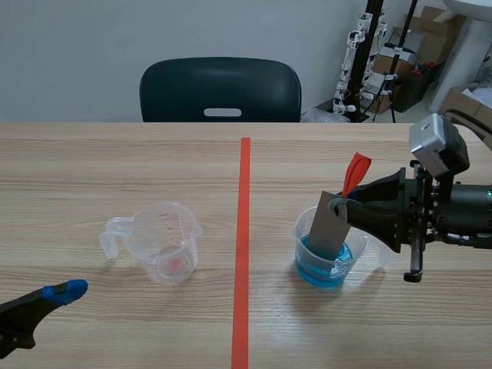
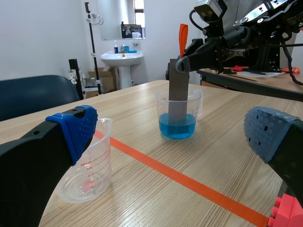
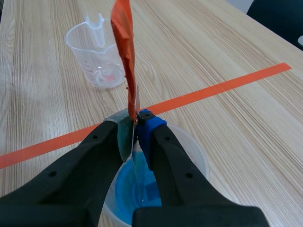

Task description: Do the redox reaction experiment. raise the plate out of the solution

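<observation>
A grey metal plate (image 1: pixel 329 227) with an orange-red ribbon (image 1: pixel 354 172) at its upper end stands tilted in a clear beaker of blue solution (image 1: pixel 324 261), right of the tape line. Its lower end dips into the liquid. My right gripper (image 1: pixel 340 206) is shut on the plate's upper end, just above the beaker rim. From the right wrist view the plate (image 3: pixel 135 142) shows edge-on between the pads, the ribbon (image 3: pixel 124 42) rising ahead. My left gripper (image 1: pixel 65 290) hovers open low at the near left; through its fingers I see the plate (image 2: pixel 178 90) and blue beaker (image 2: pixel 178 118).
An empty clear measuring cup (image 1: pixel 163 242) with a handle stands left of the orange tape line (image 1: pixel 243 246). A dark chair (image 1: pixel 221 91) is behind the table's far edge. A red block (image 2: pixel 286 213) lies near my left gripper's right finger.
</observation>
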